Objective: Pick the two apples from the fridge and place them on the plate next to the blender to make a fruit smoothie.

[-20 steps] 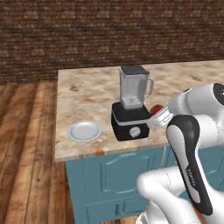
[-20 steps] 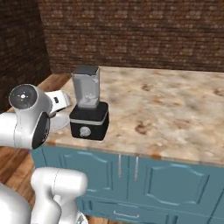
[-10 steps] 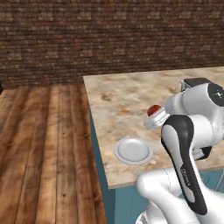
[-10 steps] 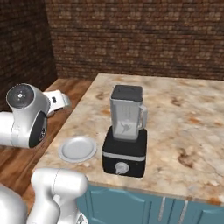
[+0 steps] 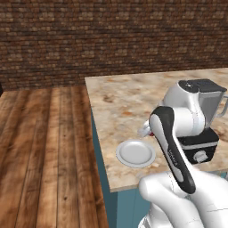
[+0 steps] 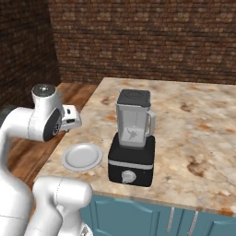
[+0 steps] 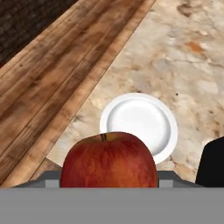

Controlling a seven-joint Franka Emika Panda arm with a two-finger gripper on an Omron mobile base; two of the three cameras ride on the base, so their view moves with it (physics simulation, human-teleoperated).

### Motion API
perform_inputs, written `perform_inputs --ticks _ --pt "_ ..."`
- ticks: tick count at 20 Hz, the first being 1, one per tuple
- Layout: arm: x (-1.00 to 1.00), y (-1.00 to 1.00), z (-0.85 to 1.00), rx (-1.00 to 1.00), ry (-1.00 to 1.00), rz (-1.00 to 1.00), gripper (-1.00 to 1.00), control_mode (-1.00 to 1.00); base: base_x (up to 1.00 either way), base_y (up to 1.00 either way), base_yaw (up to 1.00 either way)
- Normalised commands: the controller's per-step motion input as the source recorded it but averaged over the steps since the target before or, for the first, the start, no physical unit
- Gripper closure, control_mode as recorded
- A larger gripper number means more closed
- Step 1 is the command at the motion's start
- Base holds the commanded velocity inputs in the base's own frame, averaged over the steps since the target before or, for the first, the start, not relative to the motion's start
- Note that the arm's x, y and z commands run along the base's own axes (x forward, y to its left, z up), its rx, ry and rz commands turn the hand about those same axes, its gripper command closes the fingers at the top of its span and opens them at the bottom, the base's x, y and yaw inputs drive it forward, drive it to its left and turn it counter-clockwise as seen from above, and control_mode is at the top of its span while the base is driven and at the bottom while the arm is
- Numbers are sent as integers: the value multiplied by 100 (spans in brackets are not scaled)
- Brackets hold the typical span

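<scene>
A red apple (image 7: 109,159) fills the bottom of the hand view, with my gripper (image 7: 109,180) shut on it. It hangs above the counter's left edge. Just beyond and below it lies the small white plate (image 7: 139,122), bare. That plate (image 5: 136,152) sits near the counter's front left corner, and the blender (image 5: 204,133) stands right of it. From the right base view the plate (image 6: 82,156) lies left of the blender (image 6: 133,136), with my hand (image 6: 69,117) above and behind it. The fridge is out of view.
The marble counter (image 6: 198,133) stretches far to the right and back. Its left edge (image 5: 95,133) drops to a wooden floor (image 5: 44,156). A brick wall (image 5: 111,35) closes the back. Teal cabinet fronts (image 6: 152,216) run below the counter.
The whole picture has shifted as the base drove along the counter; the plate and the blender now sit closer in front. The apple has stayed in my gripper.
</scene>
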Motion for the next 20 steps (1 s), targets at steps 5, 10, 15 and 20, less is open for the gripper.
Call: perform_inputs --ticks 5,10,15,20 --pt "67 2 -71 -13 22 -5 100 -100 0 0 0" --pt "83 4 -79 -17 6 -6 100 -100 0 0 0" --pt "57 1 -91 -11 9 -4 100 -100 0 0 0" --pt "50 0 -79 -7 6 -2 100 -100 0 0 0"
